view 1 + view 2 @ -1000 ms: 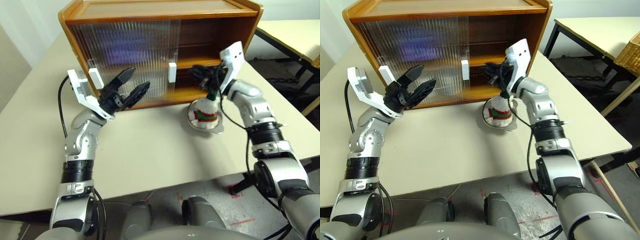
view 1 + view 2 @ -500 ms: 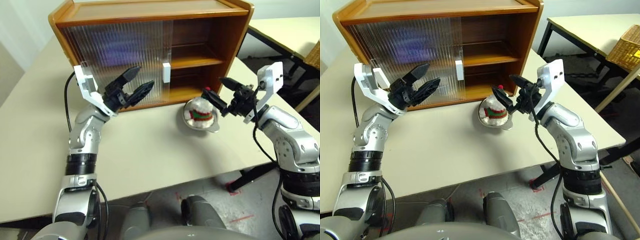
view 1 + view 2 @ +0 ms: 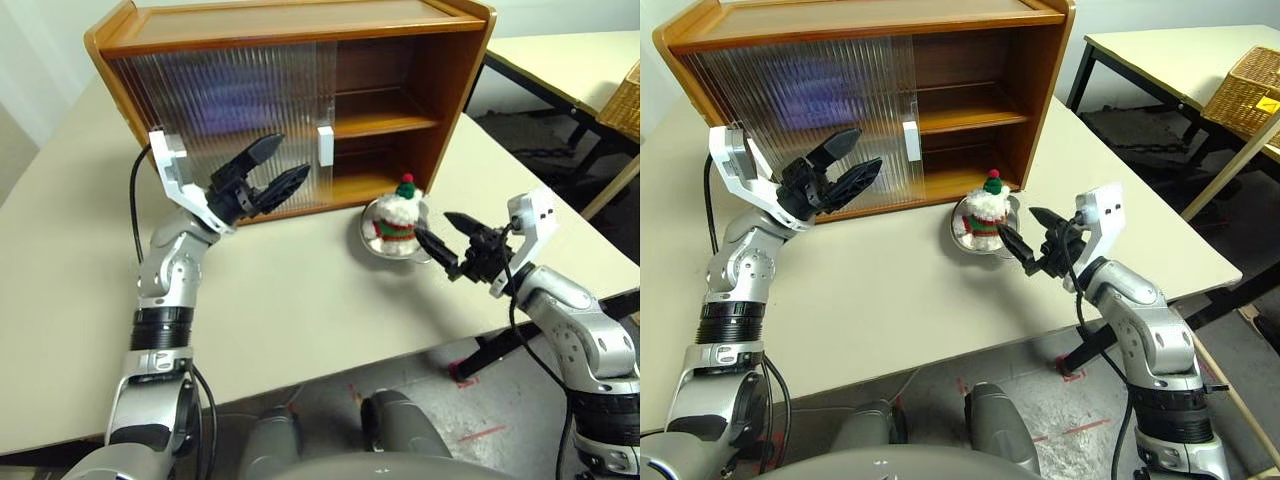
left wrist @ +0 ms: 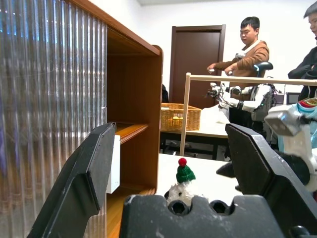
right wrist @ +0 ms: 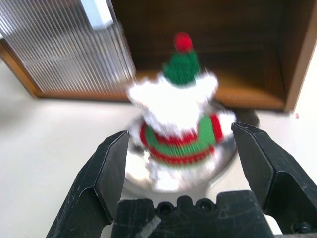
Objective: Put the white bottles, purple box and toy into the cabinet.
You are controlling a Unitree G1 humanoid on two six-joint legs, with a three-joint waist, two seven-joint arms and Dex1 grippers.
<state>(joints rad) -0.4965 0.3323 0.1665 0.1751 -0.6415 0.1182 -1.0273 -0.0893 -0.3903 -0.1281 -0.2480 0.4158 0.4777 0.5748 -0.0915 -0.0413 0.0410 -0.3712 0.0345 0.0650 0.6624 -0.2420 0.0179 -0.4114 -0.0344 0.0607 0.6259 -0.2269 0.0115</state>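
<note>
Your right gripper, jaws spread wide and empty, sits just beside the plush snowman toy upright in its metal bowl.

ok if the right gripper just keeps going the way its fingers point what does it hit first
Most likely the toy sitting in the metal bowl: the right gripper is open, and its wrist view centres the toy between the two fingers. The bowl's near rim may touch first; depth is hard to judge.
</note>
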